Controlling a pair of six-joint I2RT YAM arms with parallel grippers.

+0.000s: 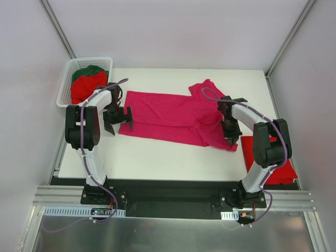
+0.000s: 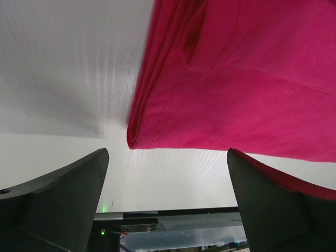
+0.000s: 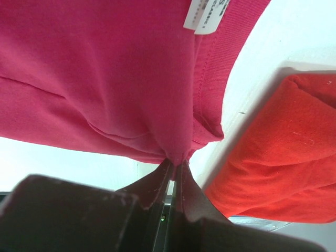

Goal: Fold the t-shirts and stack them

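White counter point(image 1: 157, 157) filled most of what you saw from above. Across its middle lay the magenta-pink t-shirt point(image 1: 168, 115), spread roughly flat, with its hem end toward your left arm, its collar end toward your right arm, and one sleeve reaching toward the far edge. At the near right corner of the counter sat a folded red t-shirt point(image 1: 281, 168), partly hidden behind your right arm and close beside the pink shirt's collar end. In the right wrist view the two cloths lay near each other with a strip of bare counter between them. A white lattice basket point(image 1: 64, 89) stood at the far left corner of the counter, holding a bundled red shirt point(image 1: 86, 88) with a dark green shirt point(image 1: 90, 70) behind it. Your left end effector point(image 1: 119, 126) hung at the pink shirt's left edge with its jaws spread wide and nothing between them. Its wrist view showed the layered, stitched hem corner just ahead of the gap, and you could not tell whether the right-hand finger touched the cloth. Your right end effector point(image 3: 176, 163) was pinched closed on a gathered fold of the magenta-pink t-shirt just below the neckband, where two small white labels point(image 3: 205, 16) showed.
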